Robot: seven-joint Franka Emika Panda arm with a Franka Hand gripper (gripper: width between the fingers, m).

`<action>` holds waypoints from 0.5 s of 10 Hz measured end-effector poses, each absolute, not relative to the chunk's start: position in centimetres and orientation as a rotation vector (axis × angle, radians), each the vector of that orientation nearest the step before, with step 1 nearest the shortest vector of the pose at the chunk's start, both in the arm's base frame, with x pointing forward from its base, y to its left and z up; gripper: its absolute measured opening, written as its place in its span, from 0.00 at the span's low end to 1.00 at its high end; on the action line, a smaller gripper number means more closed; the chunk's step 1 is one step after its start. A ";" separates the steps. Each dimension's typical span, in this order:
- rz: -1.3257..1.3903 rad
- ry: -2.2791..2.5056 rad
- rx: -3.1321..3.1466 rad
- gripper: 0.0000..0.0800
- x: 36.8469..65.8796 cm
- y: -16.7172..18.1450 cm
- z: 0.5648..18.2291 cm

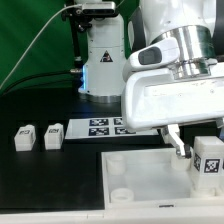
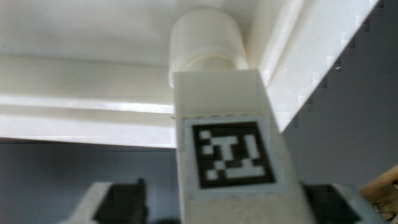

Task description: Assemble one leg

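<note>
One leg [image 1: 209,158], a white block with a black-and-white tag, stands upright at the white square panel's [image 1: 140,178] corner on the exterior view's right. My gripper [image 1: 196,150] straddles its upper part. In the wrist view the leg [image 2: 231,120] runs between my fingers [image 2: 118,200], its round end [image 2: 210,40] against the panel [image 2: 80,70]. A gap shows between one finger and the leg, and the other finger is at its side. The jaws stand open around it. Two more legs [image 1: 24,138] [image 1: 53,135] lie on the exterior view's left.
The marker board [image 1: 104,125] lies on the dark table behind the panel. A white lamp-like stand [image 1: 100,65] and a cable rise at the back. My arm's white body [image 1: 170,90] hides the table's back right.
</note>
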State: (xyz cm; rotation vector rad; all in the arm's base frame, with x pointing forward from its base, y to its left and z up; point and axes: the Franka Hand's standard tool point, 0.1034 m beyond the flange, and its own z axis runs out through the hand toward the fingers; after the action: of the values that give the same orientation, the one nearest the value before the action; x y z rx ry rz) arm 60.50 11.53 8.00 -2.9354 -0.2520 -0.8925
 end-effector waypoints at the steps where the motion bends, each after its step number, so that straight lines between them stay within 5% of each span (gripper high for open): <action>1: -0.893 -0.254 -2.936 0.70 60.5 11.5 8.0; 2: -0.893 -0.256 -2.936 0.78 60.5 11.5 8.0; 5: -0.893 -0.261 -2.936 0.81 60.5 11.5 8.0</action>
State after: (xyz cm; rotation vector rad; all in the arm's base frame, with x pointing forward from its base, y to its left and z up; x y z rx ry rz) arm 60.50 11.52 8.00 -2.9364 -0.2614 -0.8933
